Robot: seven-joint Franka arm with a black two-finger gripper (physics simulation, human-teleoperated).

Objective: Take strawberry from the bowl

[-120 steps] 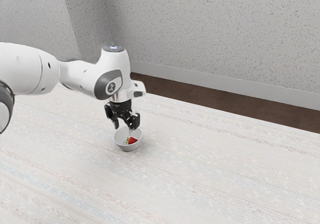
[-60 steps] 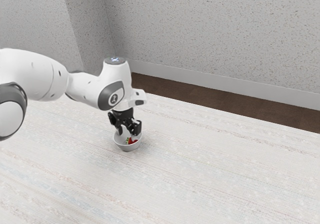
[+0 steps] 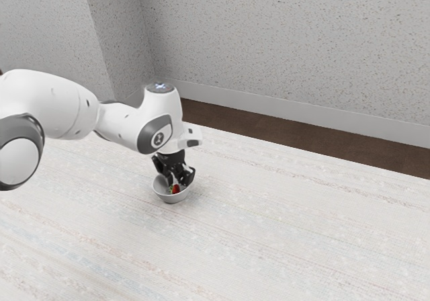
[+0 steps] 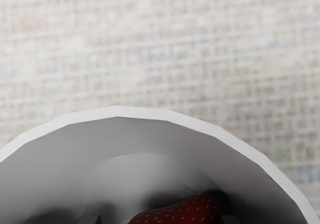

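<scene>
Left of the exterior view's centre, the claw (image 3: 177,181) reaches down into the bowl (image 3: 162,192), moderately wide, with its fingers astride the strawberry (image 3: 175,189) inside, the bowl's side hemming them in, the pale tabletop (image 3: 269,227) around it and a speckled wall (image 3: 289,46) across the top.

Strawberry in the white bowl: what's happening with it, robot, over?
Gripper open, reaching into the white bowl. Strawberry low inside, not lifted out. Only the bowl's wall around it to clear.
</scene>
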